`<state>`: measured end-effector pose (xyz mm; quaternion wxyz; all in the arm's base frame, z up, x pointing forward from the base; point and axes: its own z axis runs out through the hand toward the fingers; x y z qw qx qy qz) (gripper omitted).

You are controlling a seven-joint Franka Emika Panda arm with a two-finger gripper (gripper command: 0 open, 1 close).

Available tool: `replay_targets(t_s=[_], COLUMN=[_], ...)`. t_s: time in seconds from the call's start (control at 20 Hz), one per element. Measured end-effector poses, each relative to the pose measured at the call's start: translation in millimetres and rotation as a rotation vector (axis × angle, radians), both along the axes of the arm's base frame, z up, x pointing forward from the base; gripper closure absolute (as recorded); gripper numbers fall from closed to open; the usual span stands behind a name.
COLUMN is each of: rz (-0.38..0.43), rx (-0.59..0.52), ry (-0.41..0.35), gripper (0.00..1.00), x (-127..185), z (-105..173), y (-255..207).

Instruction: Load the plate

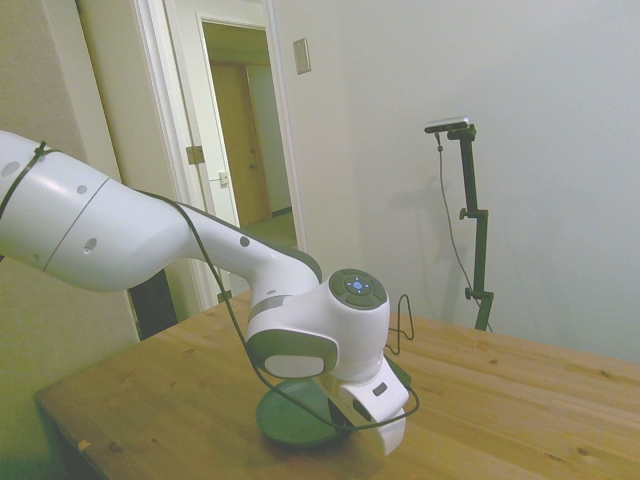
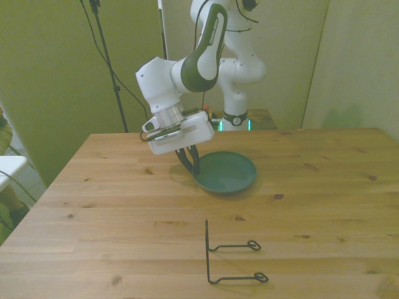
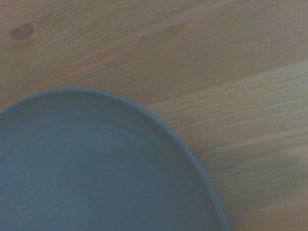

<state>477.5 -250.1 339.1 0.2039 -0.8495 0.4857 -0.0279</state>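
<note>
With the gripper (image 2: 191, 163) fingers pinching the plate (image 2: 225, 172) rim, lift slowly and level toward the wire stand (image 2: 229, 256).

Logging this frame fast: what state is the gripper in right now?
Gripper: jaws closed on the near-left rim of the plate, which looks slightly tipped on the table.

Matt plate (image 2: 227, 172), knotty wooden table (image 2: 124, 205)
</note>
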Motion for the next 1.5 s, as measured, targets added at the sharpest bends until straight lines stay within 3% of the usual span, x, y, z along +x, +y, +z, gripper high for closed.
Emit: replay_targets(t_s=[0.4, 1.05, 1.35, 1.5], rz=[0.027, 0.118, 0.133, 0.145], rx=[-0.045, -0.293, -0.449, -0.501], ry=[-0.017, -0.072, -0.117, -0.126], gripper=[1.0, 1.0, 1.0, 1.0], x=[4, 32, 61, 81], z=[12, 97, 151, 165], y=[6, 62, 66, 63])
